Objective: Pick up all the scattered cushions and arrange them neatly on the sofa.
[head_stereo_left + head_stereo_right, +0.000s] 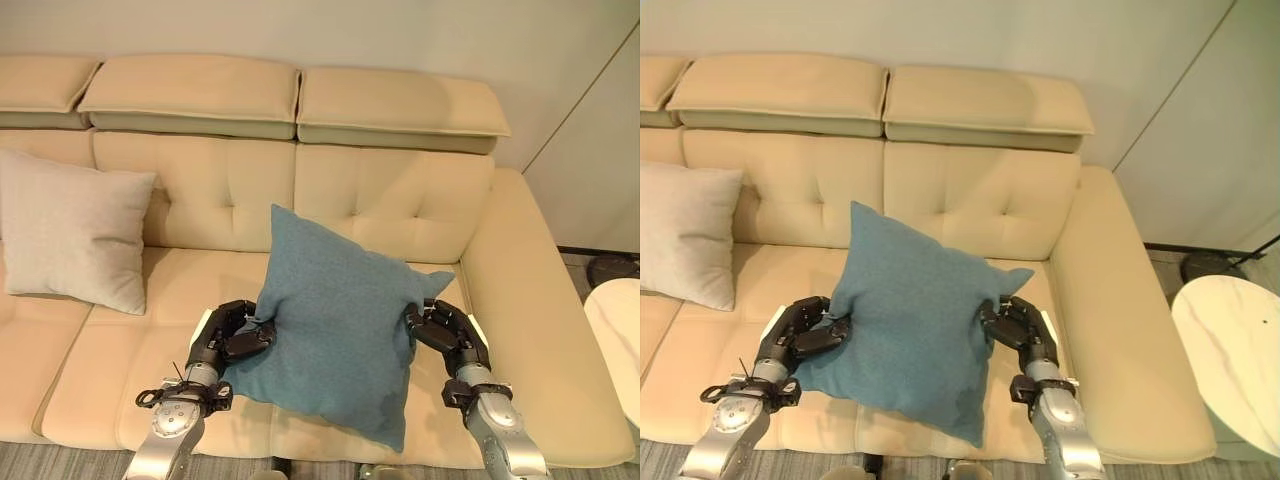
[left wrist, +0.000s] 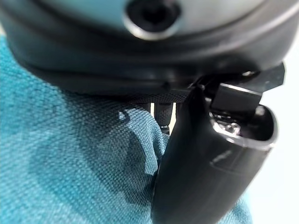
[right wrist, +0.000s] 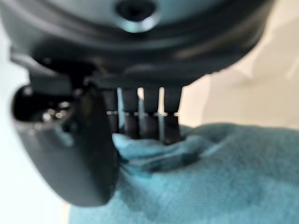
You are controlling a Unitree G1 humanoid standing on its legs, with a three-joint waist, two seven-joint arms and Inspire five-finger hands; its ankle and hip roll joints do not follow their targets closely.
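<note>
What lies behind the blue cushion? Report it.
Behind the square teal-blue fabric cushion, pinched by the left hand and right hand, the beige tufted sofa shows. The seat directly behind it is covered.

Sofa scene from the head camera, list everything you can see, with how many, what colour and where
sofa: one, cream, along the wall, spanning the view
blue cushion: one, teal blue, held tilted above the seat, in front of the backrest
grey cushion: one, pale grey, leaning against the backrest at the sofa's left end
round table: one, white top, on the floor to the right of the sofa
dark object: one, black, on the floor beyond the sofa's right arm; too little shows to identify it
left hand: dark, fingers and thumb pinching the blue cushion's left edge
right hand: dark, fingers and thumb pinching the blue cushion's right edge
</note>
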